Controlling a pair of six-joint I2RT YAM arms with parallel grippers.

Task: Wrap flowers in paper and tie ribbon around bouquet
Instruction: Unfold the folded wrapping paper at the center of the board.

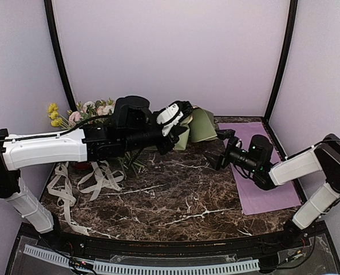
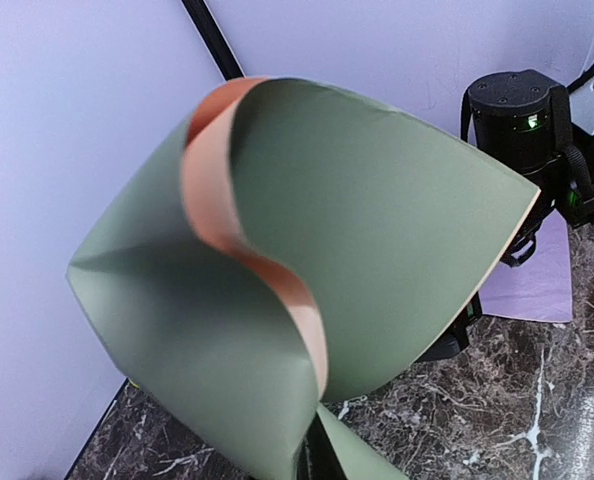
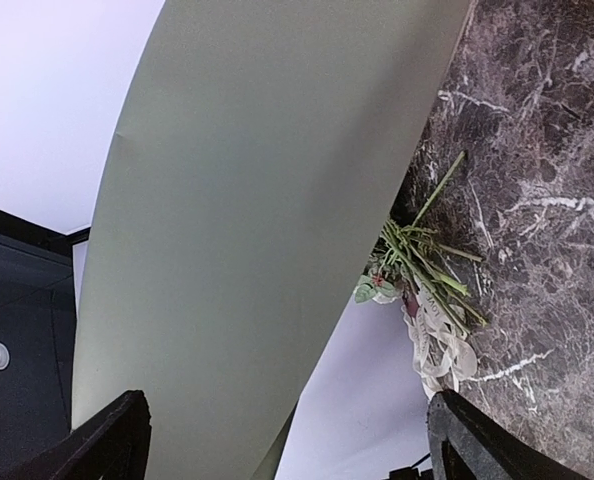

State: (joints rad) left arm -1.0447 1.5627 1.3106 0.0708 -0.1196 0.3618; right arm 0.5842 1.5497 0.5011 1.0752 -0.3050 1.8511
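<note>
- Fingers of our left gripper [image 1: 182,116] were pressed fully together, and we judged them pinched on the paper [image 1: 200,125], which hung lifted off the table [image 1: 176,200] at 12 o'clock. Those of our right gripper [image 1: 218,148] stood spread wide, holding nothing, with the sheet's green face just ahead of them.
- At 10 o'clock the flowers [image 1: 84,112] lay bare on the marble, stems pointing toward the centre, apart from the sheet.
- At 8 o'clock the ribbon [image 1: 95,180] lay in loose loops, with neither gripper on it.
- At 12 o'clock the paper curled on itself, sage-green outside, its peach-tan layer [image 2: 277,280] showing along the rolled edge.
- At 3 o'clock a purple sheet [image 1: 261,172] lay flat beneath our right arm.
- We took the step to be readying the paper; nothing was wrapped or tied yet.
- Next, we reckoned, the right fingers needed to close on a free edge so both arms could spread the sheet flat near the stems.
</note>
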